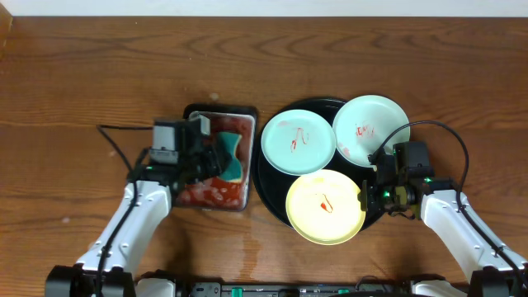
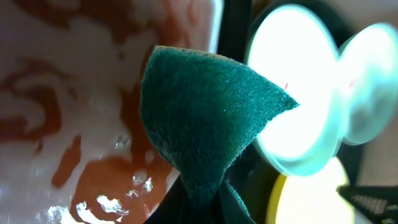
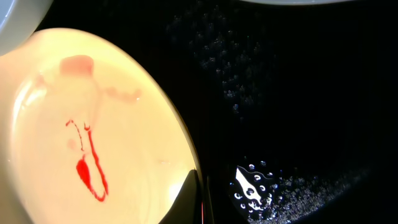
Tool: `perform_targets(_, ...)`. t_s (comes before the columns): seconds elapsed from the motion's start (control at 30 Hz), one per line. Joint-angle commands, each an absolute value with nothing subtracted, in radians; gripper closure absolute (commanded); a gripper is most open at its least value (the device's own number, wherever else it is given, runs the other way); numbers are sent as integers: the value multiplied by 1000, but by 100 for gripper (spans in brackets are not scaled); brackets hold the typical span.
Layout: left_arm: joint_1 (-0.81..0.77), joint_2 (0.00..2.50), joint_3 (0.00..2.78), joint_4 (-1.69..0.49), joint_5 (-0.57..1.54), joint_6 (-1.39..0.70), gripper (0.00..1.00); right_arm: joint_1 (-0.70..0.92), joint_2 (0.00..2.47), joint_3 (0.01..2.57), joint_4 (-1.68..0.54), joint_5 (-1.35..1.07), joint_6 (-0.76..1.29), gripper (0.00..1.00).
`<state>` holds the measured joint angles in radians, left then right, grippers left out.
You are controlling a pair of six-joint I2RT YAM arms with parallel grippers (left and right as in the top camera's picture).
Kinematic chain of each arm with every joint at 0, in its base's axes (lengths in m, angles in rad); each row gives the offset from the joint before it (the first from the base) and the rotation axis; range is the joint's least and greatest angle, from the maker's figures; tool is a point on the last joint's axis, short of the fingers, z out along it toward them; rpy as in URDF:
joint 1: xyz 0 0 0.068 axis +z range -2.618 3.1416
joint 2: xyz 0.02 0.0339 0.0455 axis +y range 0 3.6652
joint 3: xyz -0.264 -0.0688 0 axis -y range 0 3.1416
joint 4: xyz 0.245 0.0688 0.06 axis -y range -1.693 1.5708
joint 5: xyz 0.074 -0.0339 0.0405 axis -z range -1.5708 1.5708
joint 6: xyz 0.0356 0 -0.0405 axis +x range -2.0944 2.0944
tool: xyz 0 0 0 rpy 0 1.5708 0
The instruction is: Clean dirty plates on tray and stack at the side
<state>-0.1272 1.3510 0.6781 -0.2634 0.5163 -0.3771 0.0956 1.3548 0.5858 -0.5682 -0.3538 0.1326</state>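
Three plates lie on the round black tray (image 1: pixel 268 186): a mint plate (image 1: pixel 298 142) at its left, a second mint plate (image 1: pixel 371 129) at the upper right, and a yellow plate (image 1: pixel 325 207) in front. All carry red squiggles. My left gripper (image 1: pixel 216 157) is shut on a green sponge (image 2: pixel 205 118), held over the rectangular metal tray (image 1: pixel 216 196). My right gripper (image 1: pixel 365 196) is shut on the yellow plate's right rim (image 3: pixel 186 180); that plate (image 3: pixel 93 143) shows a red squiggle in the right wrist view.
The metal tray holds red liquid (image 2: pixel 106 180) and stands just left of the black tray. The black tray's floor (image 3: pixel 298 112) is wet with droplets. Brown wooden table (image 1: pixel 82 82) extends to the left and behind.
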Motion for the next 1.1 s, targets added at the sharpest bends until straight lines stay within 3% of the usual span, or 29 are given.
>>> perform_targets(0.0,-177,1350,682,-294,379,-339,93,87,1362,579,-568,-356,138,99)
perform_targets(0.1,-211,1350,723,-342,347,-299,93,87,1362,579,-569,-356,138,98)
perform_targets(0.17,-223,1350,763,-379,318,-299,93,87,1362,579,-569,-356,138,83)
perform_targets(0.27,-233,1350,812,-419,326,-300,93,87,1362,579,-569,-356,138,82)
perform_targets(0.47,-302,1350,829,-423,367,-305,93,87,1362,579,-583,-369,138,85)
perform_targets(0.67,-430,1350,829,-395,366,-307,93,87,1362,575,-593,-372,138,99)
perform_targets(1.07,-698,1382,828,-150,365,-603,92,87,1362,574,-594,-372,138,99)
